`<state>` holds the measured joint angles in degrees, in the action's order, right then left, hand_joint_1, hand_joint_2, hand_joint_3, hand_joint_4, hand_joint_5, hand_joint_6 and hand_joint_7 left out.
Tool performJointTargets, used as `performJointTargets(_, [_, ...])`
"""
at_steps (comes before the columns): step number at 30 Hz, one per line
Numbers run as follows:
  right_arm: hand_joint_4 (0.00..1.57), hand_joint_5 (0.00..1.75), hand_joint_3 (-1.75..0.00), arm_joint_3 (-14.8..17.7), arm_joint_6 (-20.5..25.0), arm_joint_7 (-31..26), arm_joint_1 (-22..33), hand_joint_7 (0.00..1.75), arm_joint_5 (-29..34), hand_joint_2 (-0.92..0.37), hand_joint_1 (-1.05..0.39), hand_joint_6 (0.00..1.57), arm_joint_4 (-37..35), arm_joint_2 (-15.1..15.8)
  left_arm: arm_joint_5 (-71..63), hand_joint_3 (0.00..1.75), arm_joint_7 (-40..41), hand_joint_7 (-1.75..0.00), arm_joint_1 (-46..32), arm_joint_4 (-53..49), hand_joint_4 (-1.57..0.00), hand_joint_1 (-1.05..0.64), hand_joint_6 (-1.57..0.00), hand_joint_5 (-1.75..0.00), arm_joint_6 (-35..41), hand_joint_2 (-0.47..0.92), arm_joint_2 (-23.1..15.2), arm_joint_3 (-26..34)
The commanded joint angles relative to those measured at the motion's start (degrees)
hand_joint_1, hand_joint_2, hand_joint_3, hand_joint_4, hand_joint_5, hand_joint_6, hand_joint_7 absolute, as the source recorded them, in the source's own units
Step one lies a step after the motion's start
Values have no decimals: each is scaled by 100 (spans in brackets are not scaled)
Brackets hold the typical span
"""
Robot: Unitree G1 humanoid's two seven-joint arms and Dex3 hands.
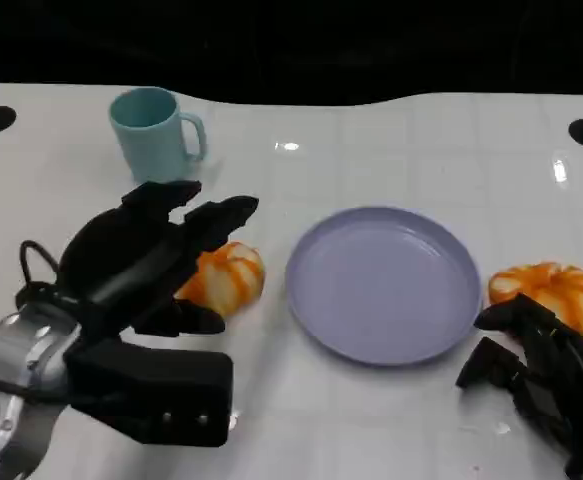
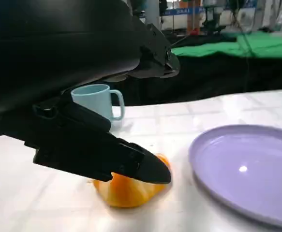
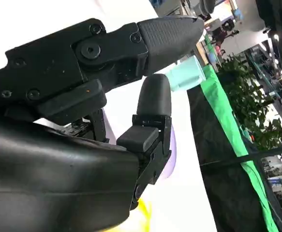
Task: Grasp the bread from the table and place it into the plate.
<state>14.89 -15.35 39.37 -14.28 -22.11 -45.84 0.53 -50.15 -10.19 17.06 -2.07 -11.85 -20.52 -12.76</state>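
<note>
- Left hand (image 1: 161, 262) in the head view sits over the bread (image 1: 226, 278) at about 9 o'clock from the plate (image 1: 383, 284); I see fingers (image 1: 216, 218) arched above the roll and a thumb low beside it, but I cannot tell if they have clamped. A second bread (image 1: 549, 291) lies at 3 o'clock, just beside the plate rim, with my right hand (image 1: 536, 365) near it, fingers nearly closed, holding nothing. A blue mug (image 1: 155, 133) stands at 12 o'clock from the left hand.
- Left wrist view: one finger (image 2: 107, 154) lies across the roll, which rests on the tabletop (image 2: 44, 203). I'd judge the squeeze should be gentle and the lift straight before swinging toward the plate.
- Right wrist view: fingers (image 3: 150, 116) nearly closed, nothing between them.
- Surface is glossy white with faint tile lines; green cloth (image 2: 257, 46) and plants (image 3: 247, 96) fill the room behind.
</note>
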Motion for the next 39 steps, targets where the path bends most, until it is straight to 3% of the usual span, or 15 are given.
performJointTargets(1, [63,160,-21,32,32,-43,84,125,-20,-92,-53,59,11,46,-95,0,-31,-1,152,52,-4,-55,-20,-19,203,80,-171,-180])
performJointTargets(13, [61,160,-21,38,171,-23,103,126,-53,-92,-52,58,70,82,-830,0,-339,0,1150,-1166,-6,-54,-22,-19,934,76,11,-1238])
performJointTargets(23, [60,160,-21,43,194,-26,110,126,-48,-92,-52,58,93,80,-730,0,-290,0,1223,-1199,-6,-54,-22,-19,1071,76,-53,-1401])
performJointTargets(25, [63,159,-20,27,110,-141,155,125,25,-92,-53,60,131,72,-741,0,-262,0,1858,-2788,-8,-56,-21,-19,1218,77,425,-1647])
performJointTargets(27, [65,158,-19,5,67,-194,175,124,76,-92,-54,62,141,84,-706,0,-113,0,2212,-3718,-9,-57,-21,-19,1228,77,685,-1769])
performJointTargets(39, [63,157,-19,-43,178,-246,267,122,32,-92,-54,61,324,74,-345,0,1066,-1,3073,-6123,-14,-55,-23,-18,985,77,1248,-2160])
